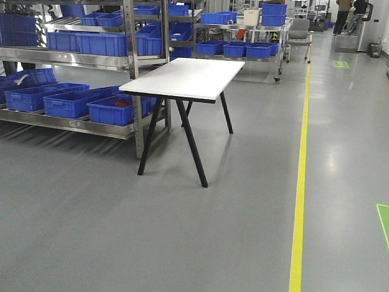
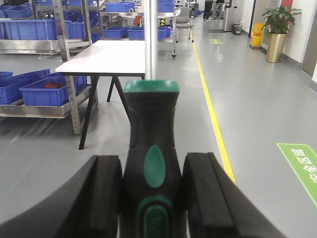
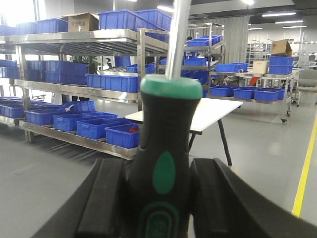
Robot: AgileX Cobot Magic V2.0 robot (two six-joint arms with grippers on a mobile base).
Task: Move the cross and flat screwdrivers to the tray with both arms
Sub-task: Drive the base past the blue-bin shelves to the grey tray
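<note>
My left gripper [image 2: 153,193] is shut on a screwdriver [image 2: 151,129] with a black handle, green accents and a steel shaft that points up out of the frame. My right gripper [image 3: 157,198] is shut on a like screwdriver [image 3: 166,134], its shaft also pointing up. Both are held in the air above the grey floor. The grey metal tray is out of view in all frames. Neither arm shows in the front view.
A white table [image 1: 185,78] on black legs stands ahead; it also shows in the left wrist view [image 2: 106,54] and the right wrist view [image 3: 210,111]. Metal racks of blue bins [image 1: 70,103] stand to its left. A yellow floor line [image 1: 299,182] runs on the right.
</note>
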